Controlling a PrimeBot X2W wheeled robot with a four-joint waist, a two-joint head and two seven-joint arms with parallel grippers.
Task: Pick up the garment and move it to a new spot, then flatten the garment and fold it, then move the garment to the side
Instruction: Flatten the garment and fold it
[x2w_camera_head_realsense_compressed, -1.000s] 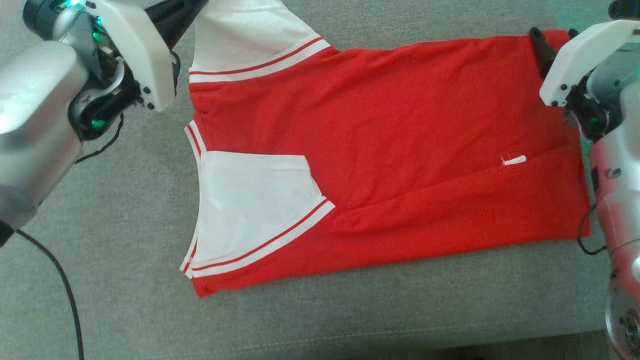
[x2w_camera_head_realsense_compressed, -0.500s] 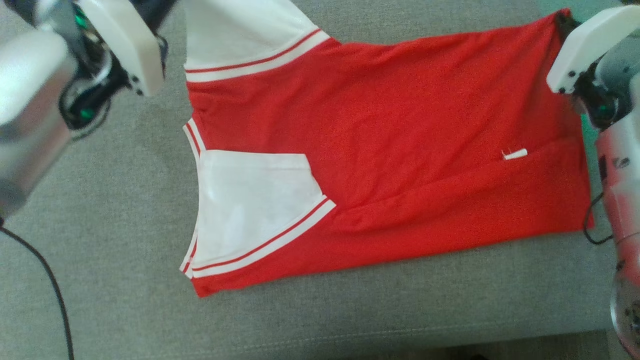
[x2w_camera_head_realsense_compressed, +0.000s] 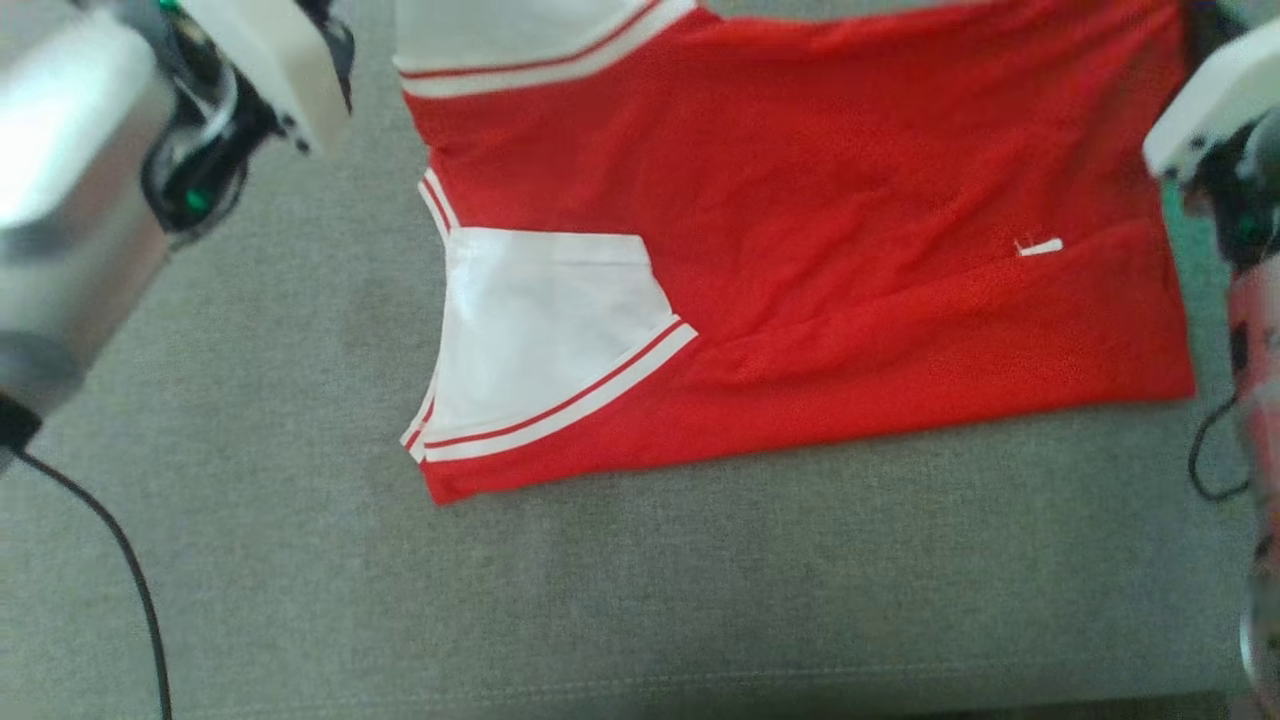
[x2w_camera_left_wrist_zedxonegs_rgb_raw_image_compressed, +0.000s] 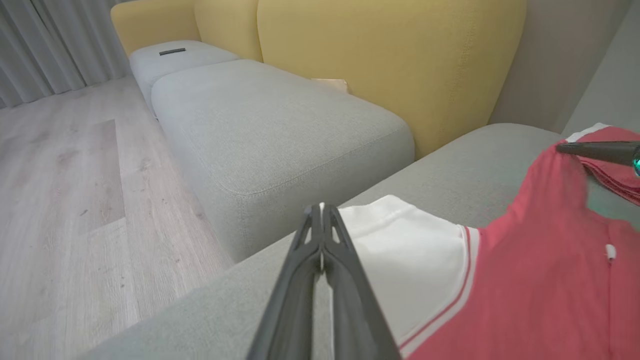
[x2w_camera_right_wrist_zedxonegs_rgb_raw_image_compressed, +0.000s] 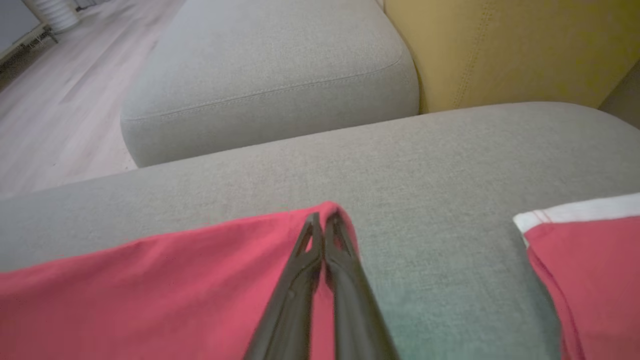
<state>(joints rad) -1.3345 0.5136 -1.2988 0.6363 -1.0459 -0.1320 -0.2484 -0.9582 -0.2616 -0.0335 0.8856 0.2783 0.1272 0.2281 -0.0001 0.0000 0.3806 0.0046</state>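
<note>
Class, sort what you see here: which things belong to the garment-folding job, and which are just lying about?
Job:
garment
left gripper, shut on its white sleeve
right gripper, shut on a red corner
grey seat under it

Lying about:
dark flat thing on the far cushion
tan scrap by the yellow backrest
curtain
</note>
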